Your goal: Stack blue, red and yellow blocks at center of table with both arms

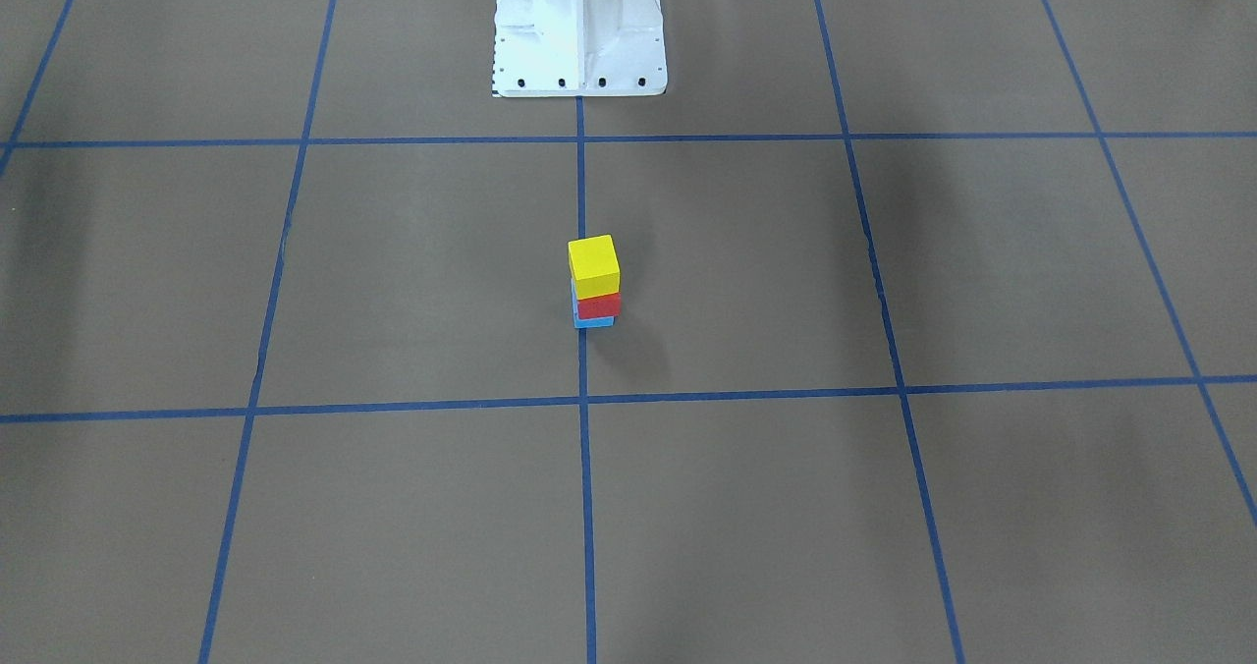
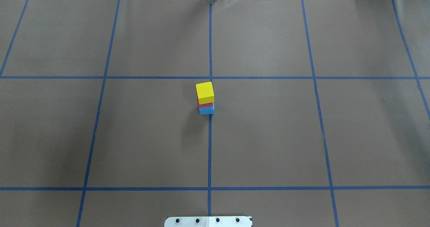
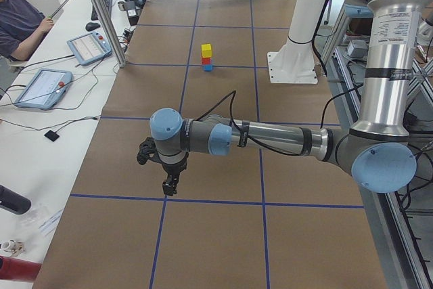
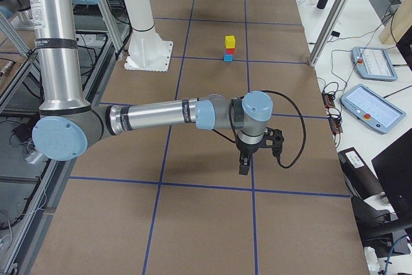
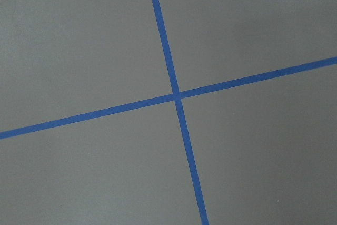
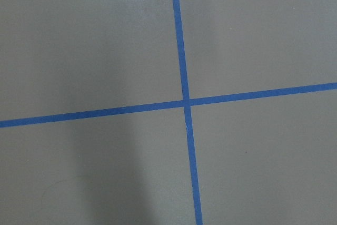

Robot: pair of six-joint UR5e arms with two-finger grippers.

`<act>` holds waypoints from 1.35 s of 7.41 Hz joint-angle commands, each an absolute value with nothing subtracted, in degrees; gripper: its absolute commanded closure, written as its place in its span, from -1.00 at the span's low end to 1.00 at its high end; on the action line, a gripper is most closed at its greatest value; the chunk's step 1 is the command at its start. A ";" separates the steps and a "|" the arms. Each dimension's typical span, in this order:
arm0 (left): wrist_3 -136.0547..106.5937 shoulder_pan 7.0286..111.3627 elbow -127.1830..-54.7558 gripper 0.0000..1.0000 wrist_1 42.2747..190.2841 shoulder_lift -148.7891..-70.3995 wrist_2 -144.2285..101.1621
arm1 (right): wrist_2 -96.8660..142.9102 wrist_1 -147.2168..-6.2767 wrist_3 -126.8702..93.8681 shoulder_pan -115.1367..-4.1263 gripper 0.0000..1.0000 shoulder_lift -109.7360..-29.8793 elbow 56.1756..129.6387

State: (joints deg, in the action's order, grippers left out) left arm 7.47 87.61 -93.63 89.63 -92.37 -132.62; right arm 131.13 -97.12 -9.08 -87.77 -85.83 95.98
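Yellow block (image 2: 205, 92) sits on the red block (image 2: 205, 104), which sits on the blue block (image 2: 206, 110), at the table's (image 2: 268, 136) centre. Both forearms stretch level over opposite table ends, left gripper (image 3: 169, 186) and right gripper (image 4: 245, 167) pointing down, well apart from the stack. I cannot tell how wide either is set.

Bright, even, diffuse light; every view is sharp. Soft, broad shadows lie on the tabletop (image 1: 393, 281), one beside the block stack (image 1: 594, 286).
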 commanded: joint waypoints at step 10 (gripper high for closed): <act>7.91 90.79 -93.96 -1.00 89.47 -90.79 -132.71 | 132.01 -98.26 -4.13 -87.98 -1.00 -86.75 96.68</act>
State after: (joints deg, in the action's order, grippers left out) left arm 7.94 90.69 -93.95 89.47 -90.62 -132.71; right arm 131.80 -98.26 -4.10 -87.98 -86.85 96.66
